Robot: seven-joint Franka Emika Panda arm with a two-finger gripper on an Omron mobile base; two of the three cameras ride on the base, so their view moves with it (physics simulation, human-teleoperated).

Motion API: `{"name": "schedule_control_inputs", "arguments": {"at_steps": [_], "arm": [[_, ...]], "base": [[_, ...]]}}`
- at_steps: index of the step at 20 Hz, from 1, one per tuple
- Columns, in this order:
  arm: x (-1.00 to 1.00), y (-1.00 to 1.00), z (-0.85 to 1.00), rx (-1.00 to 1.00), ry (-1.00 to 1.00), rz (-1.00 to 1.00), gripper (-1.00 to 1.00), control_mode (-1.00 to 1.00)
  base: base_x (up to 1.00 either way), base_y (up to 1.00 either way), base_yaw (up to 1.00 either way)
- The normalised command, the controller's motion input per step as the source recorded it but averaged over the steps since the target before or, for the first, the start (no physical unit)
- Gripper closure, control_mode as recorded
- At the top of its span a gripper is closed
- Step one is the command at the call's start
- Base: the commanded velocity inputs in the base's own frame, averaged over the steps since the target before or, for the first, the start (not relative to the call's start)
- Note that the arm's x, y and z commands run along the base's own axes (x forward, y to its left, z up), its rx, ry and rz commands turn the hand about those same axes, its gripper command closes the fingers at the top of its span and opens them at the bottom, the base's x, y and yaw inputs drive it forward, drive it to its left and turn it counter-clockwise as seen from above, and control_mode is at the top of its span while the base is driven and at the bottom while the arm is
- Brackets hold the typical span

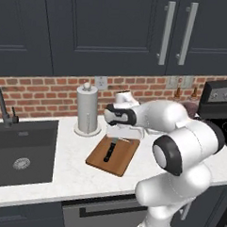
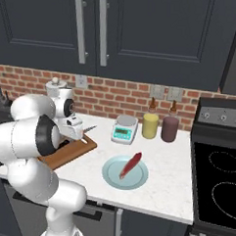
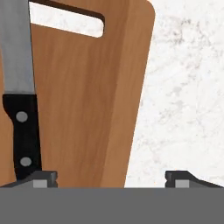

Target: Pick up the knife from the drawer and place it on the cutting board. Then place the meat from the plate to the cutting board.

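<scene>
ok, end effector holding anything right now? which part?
Nothing held. The end effector is open; the black-handled silver-bladed knife lies flat on the brown wooden cutting board, its handle end beside one fingertip.

The cutting board [image 3: 87, 100] is seen as smooth brown wood with visible grain. The knife [image 3: 19, 87] is shown with a matt grey metal blade and black riveted handle. The counter [image 3: 188, 87] appears as speckled pale stone.
</scene>
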Motion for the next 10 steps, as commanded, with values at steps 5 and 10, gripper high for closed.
{"name": "schedule_control_inputs", "arguments": {"at_steps": [5,10], "arm": [[-0.44,-1.00,0.12,0.00,0.00,0.00,-1.00,-1.00],[-0.32,-1.00,0.23,0.00,0.00,0.00,-1.00,-1.00]], "base": [[0.00,0.00,0.00],[0.00,0.00,0.00]]}}
